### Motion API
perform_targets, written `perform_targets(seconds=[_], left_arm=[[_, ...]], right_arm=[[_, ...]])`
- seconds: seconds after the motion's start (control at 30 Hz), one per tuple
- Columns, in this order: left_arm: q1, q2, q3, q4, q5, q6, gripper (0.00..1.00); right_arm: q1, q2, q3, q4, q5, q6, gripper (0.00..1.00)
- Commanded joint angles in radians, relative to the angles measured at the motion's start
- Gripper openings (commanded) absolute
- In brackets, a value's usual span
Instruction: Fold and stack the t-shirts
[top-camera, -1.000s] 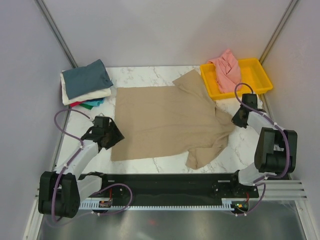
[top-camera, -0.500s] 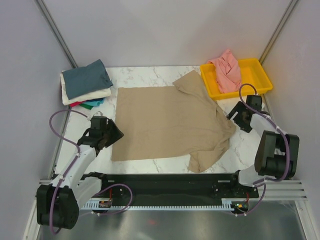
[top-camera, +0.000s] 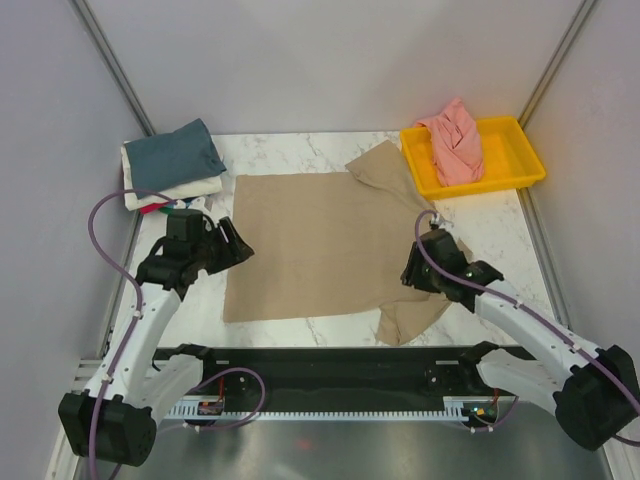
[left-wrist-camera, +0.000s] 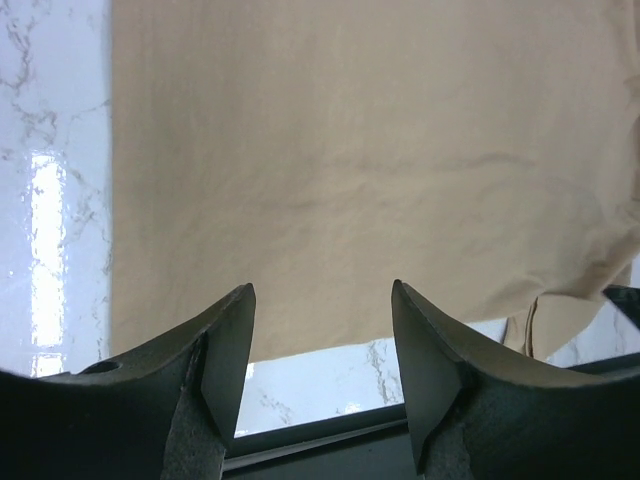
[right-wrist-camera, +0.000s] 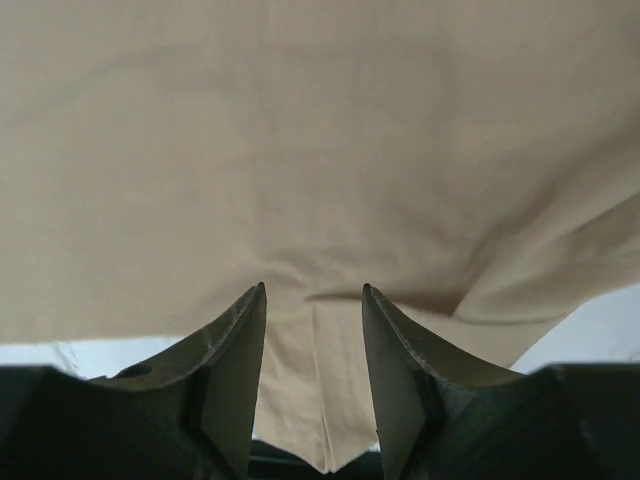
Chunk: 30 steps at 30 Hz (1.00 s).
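Observation:
A tan t-shirt (top-camera: 330, 240) lies spread flat on the marble table, one sleeve at the back (top-camera: 380, 165) and one at the front (top-camera: 405, 315). It fills the left wrist view (left-wrist-camera: 350, 150) and the right wrist view (right-wrist-camera: 320, 130). My left gripper (top-camera: 240, 245) is open at the shirt's left edge; its wrist view shows the front hem between the jaws. My right gripper (top-camera: 410, 275) is open over the shirt's right side, above the front sleeve (right-wrist-camera: 315, 370). A salmon-pink shirt (top-camera: 455, 140) lies crumpled in the yellow tray. Folded shirts (top-camera: 172, 165) are stacked at the back left, slate-blue on top.
The yellow tray (top-camera: 520, 150) stands at the back right corner. The black rail (top-camera: 330, 365) runs along the table's near edge and shows in the left wrist view (left-wrist-camera: 330, 445). Bare marble (top-camera: 490, 230) lies right of the shirt. Grey walls close both sides.
The right arm has swung in from the table's right edge onto the shirt's right side. The left gripper has moved up at the shirt's left edge.

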Motion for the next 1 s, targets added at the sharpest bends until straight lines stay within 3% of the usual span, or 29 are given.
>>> perform_targets(seconds=[0.0,0.07,0.2,0.67,0.97], left_arm=[[-0.004,-0.035,0.004,-0.035,0.091,0.087,0.64],[-0.004,-0.032,-0.004,-0.024,0.074,0.087,0.65],[-0.004,-0.015,-0.004,-0.021,0.083,0.088,0.64],[-0.004,-0.029,-0.009,-0.015,0.091,0.088,0.64],[-0.004,-0.024,-0.010,-0.014,0.088,0.088,0.64]], right_arm=[[0.158,-0.020,-0.061,-0.057,0.086,0.182,0.50],[0.274,0.009,-0.072,-0.082,0.142,0.251,0.50],[0.386,0.075,-0.080,-0.098,0.208,0.312,0.51],[0.390,0.218,-0.084,-0.045,0.268,0.283,0.45],[0.390,0.231,-0.097,-0.039,0.277,0.288,0.24]])
